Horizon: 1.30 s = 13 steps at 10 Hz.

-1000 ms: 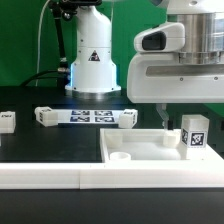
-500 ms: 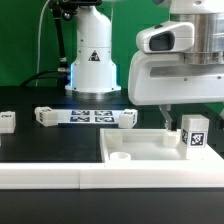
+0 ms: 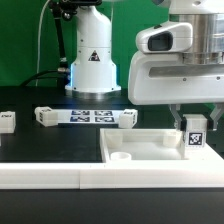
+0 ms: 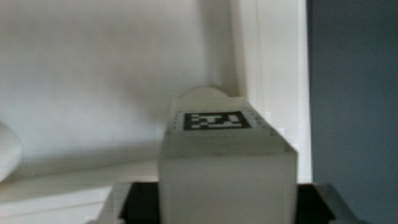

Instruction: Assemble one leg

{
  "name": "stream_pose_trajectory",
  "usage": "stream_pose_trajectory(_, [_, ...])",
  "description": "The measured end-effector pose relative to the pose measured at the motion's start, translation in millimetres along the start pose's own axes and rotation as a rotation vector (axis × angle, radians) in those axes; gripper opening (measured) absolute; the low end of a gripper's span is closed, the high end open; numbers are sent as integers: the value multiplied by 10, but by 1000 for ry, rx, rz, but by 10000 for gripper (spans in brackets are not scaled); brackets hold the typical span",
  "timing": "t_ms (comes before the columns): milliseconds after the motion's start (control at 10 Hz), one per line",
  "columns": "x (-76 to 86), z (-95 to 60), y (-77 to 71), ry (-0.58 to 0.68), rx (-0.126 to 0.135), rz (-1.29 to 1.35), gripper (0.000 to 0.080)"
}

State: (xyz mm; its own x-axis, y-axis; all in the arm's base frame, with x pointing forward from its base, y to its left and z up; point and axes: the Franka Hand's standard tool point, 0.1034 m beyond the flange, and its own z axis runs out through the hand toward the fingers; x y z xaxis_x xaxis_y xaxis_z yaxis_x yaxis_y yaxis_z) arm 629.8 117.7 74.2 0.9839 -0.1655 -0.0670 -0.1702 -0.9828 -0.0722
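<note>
Exterior view: the Panda arm's gripper (image 3: 196, 122) stands over the large flat white piece (image 3: 150, 148) at the exterior view's right, its two dark fingers (image 3: 181, 122) closed on either side of the leg (image 3: 196, 134). The small white post stands upright with its black-and-white tag facing the camera, its lower end at the far right part of the flat piece; whether it rests on the surface or hangs just above cannot be told. A round recess (image 3: 122, 157) shows near the flat piece's front left corner, well apart from the leg. Behind, on the dark table (image 3: 40, 145), lies the long white bar with several tags (image 3: 86, 117), and a small white part (image 3: 7, 121) sits at the exterior view's left edge. Seen from the wrist, the leg (image 4: 224, 160) fills the middle, its plain end toward the lens, against the white piece (image 4: 89, 90).
</note>
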Motion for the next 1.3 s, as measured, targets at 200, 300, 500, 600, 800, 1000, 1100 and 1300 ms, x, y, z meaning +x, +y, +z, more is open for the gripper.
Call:
stream_pose_trajectory(200, [8, 2, 7, 5, 6, 204, 292])
stream_pose_trajectory(300, [11, 1, 18, 4, 18, 345, 292])
stream_pose_trajectory(500, [13, 1, 24, 4, 22, 562, 292])
stream_pose_trajectory(600, [9, 2, 32, 3, 33, 649, 292])
stream_pose_trajectory(800, [-4, 1, 40, 12, 46, 859, 292])
stream_pose_trajectory(1000, [-8, -3, 40, 13, 47, 1057, 293])
stream_pose_trajectory(1100, [-14, -5, 33, 13, 48, 1172, 293])
stream_pose_trajectory(1300, [-16, -9, 40, 17, 54, 1334, 294])
